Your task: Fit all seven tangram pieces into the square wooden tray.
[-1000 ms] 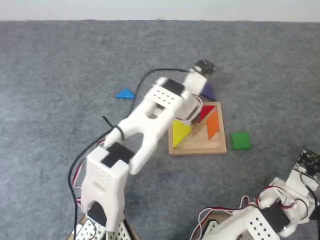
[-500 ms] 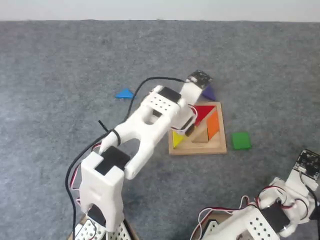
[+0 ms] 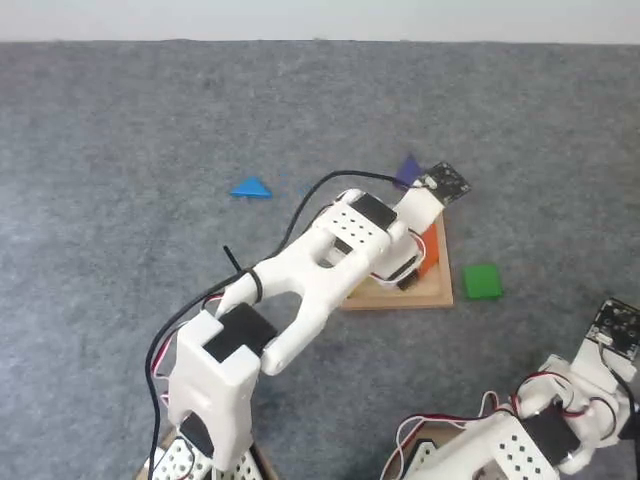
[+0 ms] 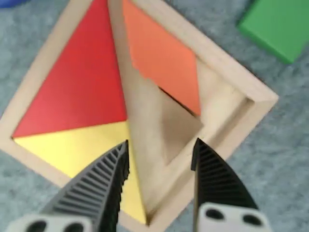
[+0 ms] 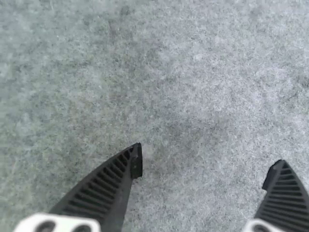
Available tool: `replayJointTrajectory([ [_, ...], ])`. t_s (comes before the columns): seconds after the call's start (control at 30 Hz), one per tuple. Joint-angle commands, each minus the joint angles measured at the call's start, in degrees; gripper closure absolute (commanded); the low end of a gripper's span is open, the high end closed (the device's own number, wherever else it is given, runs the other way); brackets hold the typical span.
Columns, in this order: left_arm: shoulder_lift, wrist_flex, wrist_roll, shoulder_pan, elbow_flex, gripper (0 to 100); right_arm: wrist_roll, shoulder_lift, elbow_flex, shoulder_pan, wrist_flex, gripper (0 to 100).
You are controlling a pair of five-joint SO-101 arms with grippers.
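The square wooden tray (image 4: pixel 234 77) holds a red triangle (image 4: pixel 77 92), a yellow triangle (image 4: pixel 79 150) and an orange parallelogram (image 4: pixel 161 63); bare wood shows between them. My left gripper (image 4: pixel 161 150) hangs open just above that bare wood, holding nothing. In the high view the left arm (image 3: pixel 350 235) covers most of the tray (image 3: pixel 425 298), leaving the orange piece (image 3: pixel 430 245) showing. A green square (image 3: pixel 482 281) lies right of the tray, a purple piece (image 3: pixel 408 170) behind it, and a blue triangle (image 3: pixel 250 188) far to the left. My right gripper (image 5: pixel 207 164) is open over bare carpet.
Grey carpet covers the whole table. The right arm (image 3: pixel 590 400) sits at the near right corner, well away from the tray. The green square (image 4: pixel 277 24) lies close outside the tray's corner.
The left arm has swung right from beside the purple piece to over the tray's right half, uncovering the purple piece and hiding the red and yellow ones. The right arm stayed still.
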Motion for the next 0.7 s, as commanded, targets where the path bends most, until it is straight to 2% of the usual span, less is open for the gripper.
replayJointTrajectory([
  [0.0,-1.67,-1.23,-1.85,2.46,-0.13,79,0.79,-0.31,1.05,-0.31,-0.4,60.8],
  [0.17,3.78,-1.93,-2.9,4.13,-1.27,79,0.79,-0.31,1.05,-0.31,-0.4,60.8],
  [0.33,4.57,4.04,-2.37,1.41,-6.37,79,0.79,-0.31,1.05,-0.31,-0.22,60.8],
  [0.43,4.66,6.59,-6.07,0.62,-6.11,79,0.79,-0.31,1.05,-0.48,-0.31,60.8],
  [0.57,4.57,7.65,-9.05,0.44,-4.0,79,0.79,-0.31,1.05,-2.42,-0.04,60.8],
  [0.67,3.43,7.91,-8.0,-1.41,-4.53,83,0.79,-0.31,1.05,-2.51,-0.04,60.8],
])
